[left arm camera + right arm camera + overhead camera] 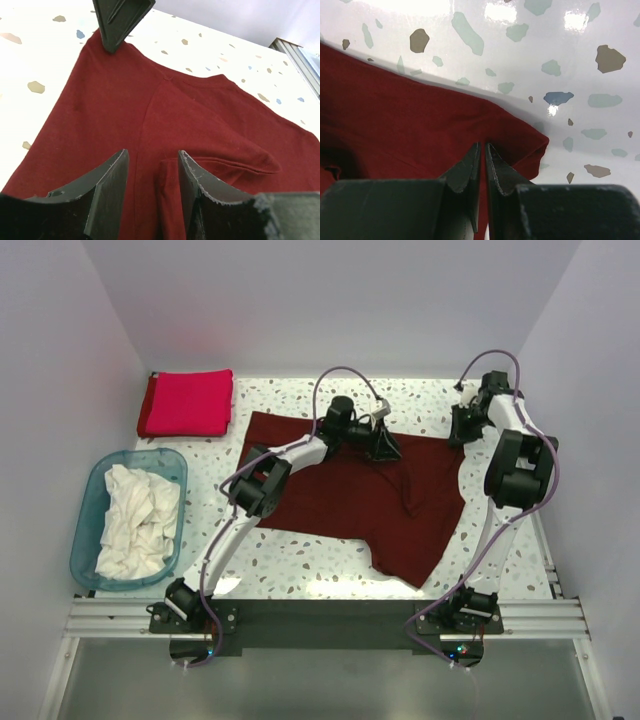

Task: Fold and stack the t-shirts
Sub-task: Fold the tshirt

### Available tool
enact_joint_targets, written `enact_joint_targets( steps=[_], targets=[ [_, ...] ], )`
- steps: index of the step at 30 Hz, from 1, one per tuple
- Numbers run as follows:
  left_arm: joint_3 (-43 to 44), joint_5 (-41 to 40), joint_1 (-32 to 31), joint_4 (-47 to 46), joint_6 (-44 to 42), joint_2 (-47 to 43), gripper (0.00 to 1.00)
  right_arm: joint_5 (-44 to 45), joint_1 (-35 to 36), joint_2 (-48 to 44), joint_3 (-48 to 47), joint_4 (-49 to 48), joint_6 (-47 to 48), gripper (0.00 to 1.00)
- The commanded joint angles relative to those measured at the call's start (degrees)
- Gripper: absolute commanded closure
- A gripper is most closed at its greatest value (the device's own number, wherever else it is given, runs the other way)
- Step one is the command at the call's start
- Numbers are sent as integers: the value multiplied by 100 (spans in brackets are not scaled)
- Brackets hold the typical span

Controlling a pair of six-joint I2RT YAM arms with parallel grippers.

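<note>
Left pincer [152,152] is half spread, its 2 fingers [112,190] standing apart on the maroon t-shirt [340,500] with a raised ridge of the cloth between them; I cannot tell whether they bite it. It sits near the shirt's far edge, toward the middle of the counter [300,560]. My right pincer [483,145] is almost pressed together, pinching the same shirt at its far right edge, where the cloth bunches into a small fold just beside the fingertips. The maroon shirt lies spread out between my 2 arms, rumpled toward its near right corner. 1 crimson t-shirt [187,403] rests folded at the far left corner. White t-shirts [135,520] are heaped in the translucent blue tub [150,460] at the left.
</note>
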State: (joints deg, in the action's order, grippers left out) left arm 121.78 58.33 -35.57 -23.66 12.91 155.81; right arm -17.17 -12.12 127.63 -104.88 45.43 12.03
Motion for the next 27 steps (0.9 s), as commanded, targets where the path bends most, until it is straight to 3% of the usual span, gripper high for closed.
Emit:
enact_joint_targets(
  steps=[1, 27],
  targets=[
    [39, 100, -20, -324, 221, -77, 51, 126, -19, 77, -252, -25, 1, 89],
    [154, -41, -38, -7, 757, 152, 54, 240, -19, 236, -384, -17, -43, 90]
  ],
)
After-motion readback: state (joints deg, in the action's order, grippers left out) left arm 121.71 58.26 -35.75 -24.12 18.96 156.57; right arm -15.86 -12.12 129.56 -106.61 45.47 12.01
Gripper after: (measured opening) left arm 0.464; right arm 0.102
